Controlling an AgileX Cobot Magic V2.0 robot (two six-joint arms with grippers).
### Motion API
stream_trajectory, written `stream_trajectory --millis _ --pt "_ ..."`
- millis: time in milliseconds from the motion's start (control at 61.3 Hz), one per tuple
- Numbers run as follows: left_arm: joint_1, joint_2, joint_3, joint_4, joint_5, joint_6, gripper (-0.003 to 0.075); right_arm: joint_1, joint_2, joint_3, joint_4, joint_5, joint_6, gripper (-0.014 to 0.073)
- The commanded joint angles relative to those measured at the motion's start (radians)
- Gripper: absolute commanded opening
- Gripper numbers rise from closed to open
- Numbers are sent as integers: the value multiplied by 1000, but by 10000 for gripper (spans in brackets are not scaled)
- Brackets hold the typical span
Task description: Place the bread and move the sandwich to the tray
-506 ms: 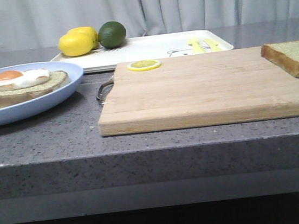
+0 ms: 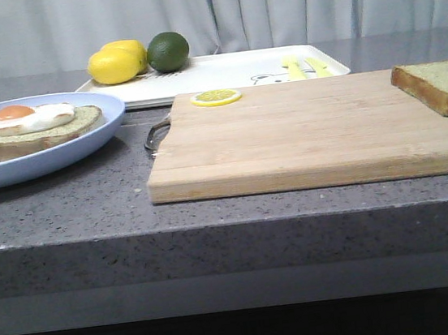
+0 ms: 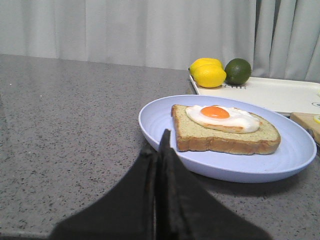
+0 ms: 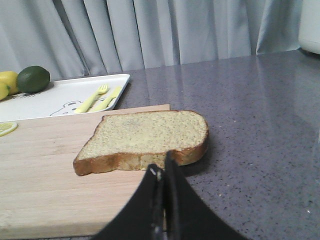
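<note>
- My right gripper (image 4: 164, 172) has its jaws pressed together, nothing in them. The bread (image 4: 148, 136) lies just ahead of the tips, on the far right corner of the cutting board (image 2: 301, 129), part of it past the board's edge — so the right arm's nearer.
- The bread's long side runs across my line of approach, I'd say.
- My left gripper (image 3: 162, 150) is closed and empty too, aimed at the sandwich (image 3: 224, 127) on its blue plate (image 3: 160, 117).
- The tray (image 2: 220, 71) sits behind the board.
- Count: one loose slice, one egg-topped slice, one plate, one tray — plus two lemons (image 2: 117, 62), one avocado (image 2: 168, 51).
</note>
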Motion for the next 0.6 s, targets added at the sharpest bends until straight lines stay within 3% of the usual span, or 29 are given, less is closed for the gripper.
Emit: stream_trajectory --millis 0,326,587 --pt "1 -21 2 -11 -86 -11 -20 -6 -18 -4 -10 -87 -6 -66" --pt "1 -21 -33 -27 -166 -11 -20 -6 -18 -45 -10 -69 -6 -66" --pt "1 -5 -248 -48 -109 -11 -20 -6 -16 -248 -15 121 -7 -66"
